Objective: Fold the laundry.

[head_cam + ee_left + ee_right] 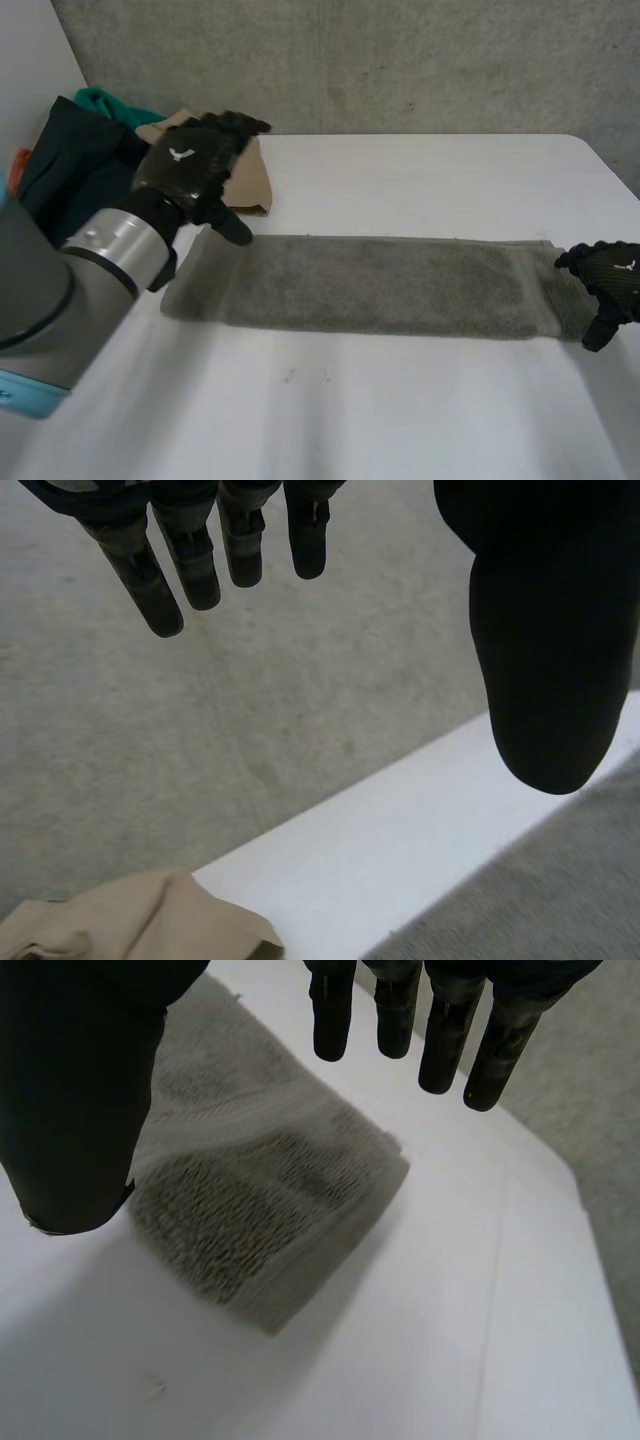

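A grey towel [380,285] lies folded into a long narrow strip across the white table [420,170]. My left hand [195,160] hovers above the strip's left end, fingers [190,565] straight and thumb [545,650] apart, holding nothing. Below that thumb shows the towel's edge [560,890]. My right hand [608,280] is at the strip's right end, open, its fingers [400,1015] straight above the towel's end [270,1210] and its thumb [75,1100] off to the side, not gripping.
A folded tan cloth [250,180] lies behind the left hand, also seen as tan cloth [140,920] under the left hand. A pile of dark blue and green clothes [75,160] sits at the table's back left. A concrete wall [400,60] stands behind.
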